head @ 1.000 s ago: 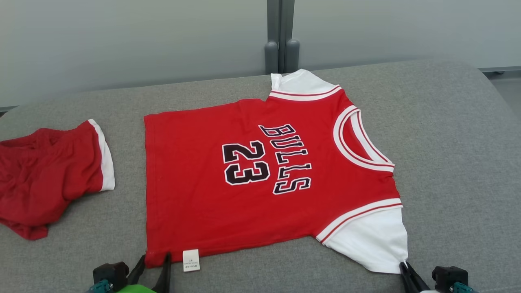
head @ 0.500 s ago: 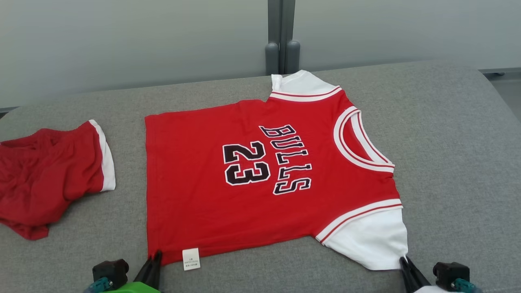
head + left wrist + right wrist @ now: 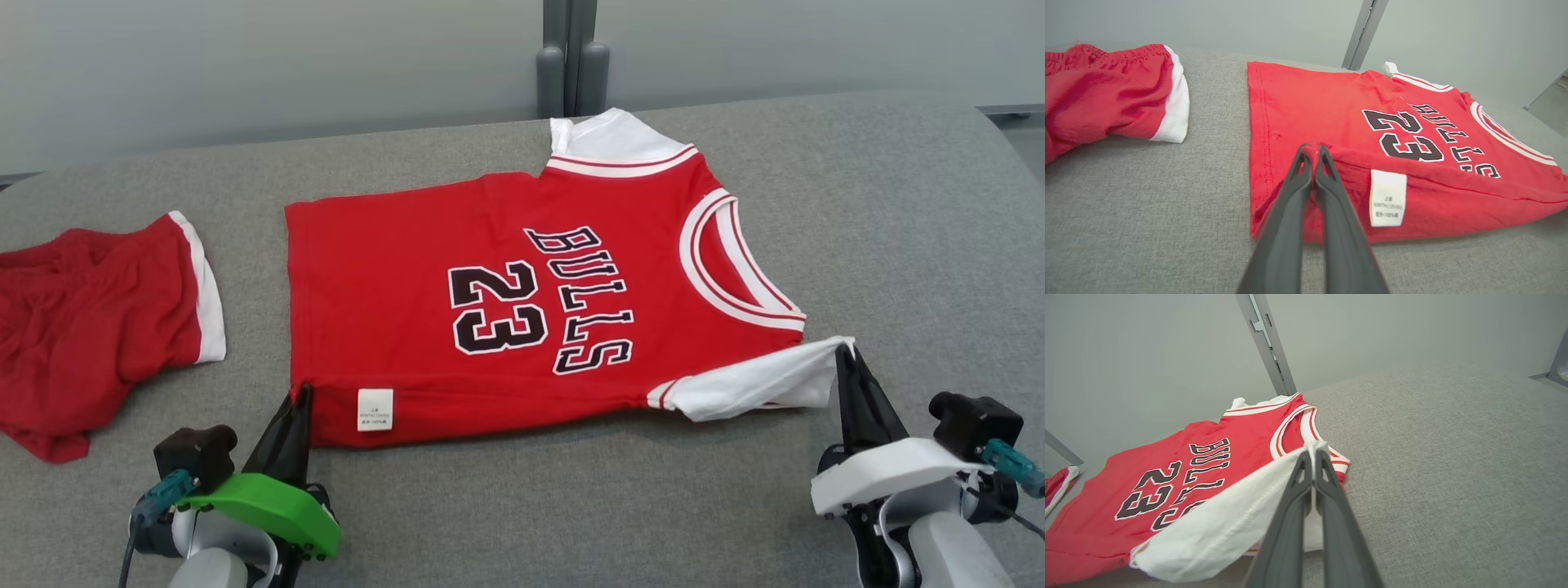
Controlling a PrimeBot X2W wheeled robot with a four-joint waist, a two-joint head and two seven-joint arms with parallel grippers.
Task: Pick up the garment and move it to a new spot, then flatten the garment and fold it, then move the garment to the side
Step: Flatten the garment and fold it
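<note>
Head / garment: red "BULLS 23" jersey [image 3: 490, 310] lies mid-frame on the grey pad [image 3: 571, 506], neck toward 3 o'clock and hem toward 9. Its near edge is raised in a ridge btwn my two grippers.
Head / L: left gripper [image 3: 302, 390] at 7 o'clock, fingers pressed together on the near hem corner.
Head / R: right gripper [image 3: 843, 353] at 4 o'clock, fingers closed on the tip of the white sleeve [image 3: 751, 382], which is lifted off the pad.
Head / other: red shorts [image 3: 90, 327] at 9 o'clock, apart from the jersey. Grey post [image 3: 571, 57] at 12.
L wrist / grip: clearer than from the head. A nub of red hem pokes up btwn the closed tips, so cloth is def pinched.
L wrist / detail: care label [image 3: 1387, 198] at 3 o'clock of the fingers, on the raised flap. Print is legible-ish here, too small from the head.
L wrist / other: shorts at 10 o'clock, white cuff facing the jersey.
R wrist / grip: sleeve edge clamped at the tips, white cloth draping toward 8 o'clock and covering the bottom of the lettering.
R wrist / other: neck trim [image 3: 1290, 428] at 11 o'clock of the tips. Pad runs from 1 to 5 o'clock. A sliver of shorts at 9.
</note>
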